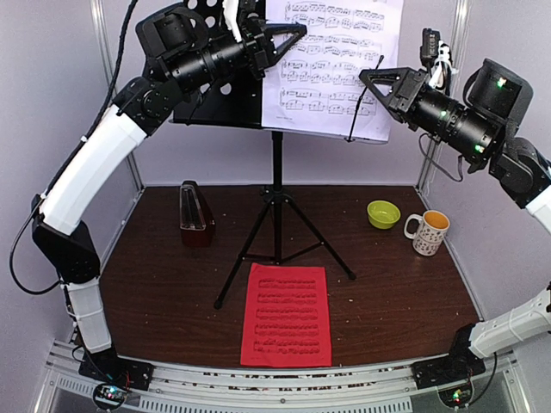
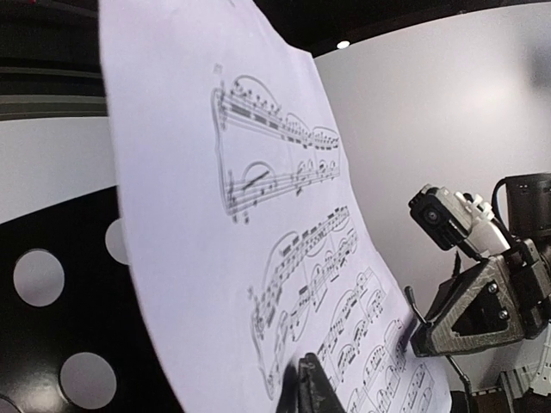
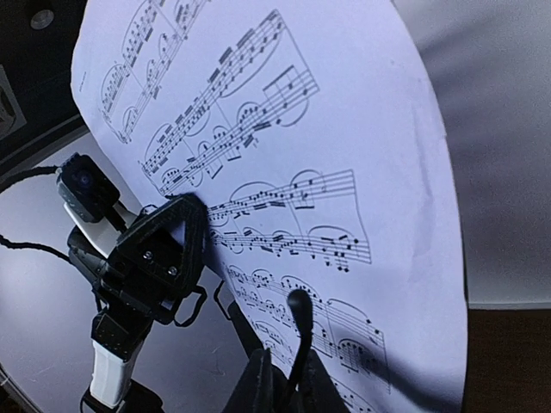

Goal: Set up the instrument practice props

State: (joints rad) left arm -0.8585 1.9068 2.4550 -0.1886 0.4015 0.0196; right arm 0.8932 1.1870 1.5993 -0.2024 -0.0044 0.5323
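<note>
The black tripod music stand [image 1: 276, 198] stands at the middle of the dark brown table [image 1: 155, 292], its perforated desk [image 1: 225, 112] raised to the height of the two arms. The white music sheet [image 1: 331, 64] rests upright against the right part of that desk, printed side facing the arms. The left gripper [image 1: 297, 34] reaches in from the left and meets the sheet at its upper left edge. The right gripper [image 1: 368, 79] comes in from the right and sits at the sheet's right edge, about halfway down. A thin black rod [image 1: 365, 96] slants across the paper there, just beside the right gripper's tips. In the left wrist view the left arm's fingers stand close together in front of the paper's printed side. They do not pinch the sheet. In the right wrist view the right arm's fingers are likewise narrow, with the rod rising in front of them, and it cannot be told whether they clamp anything. The red music sheet [image 1: 286, 314] lies flat on the table in front of the tripod's feet, near the front edge and between the two arm bases. The small pyramid metronome [image 1: 194, 206] stands upright under its clear cover at the back left, well apart from the stand's pole. At the back right a green bowl [image 1: 383, 213] sits near a spotted mug [image 1: 428, 232], the bowl to the left of the mug.
</note>
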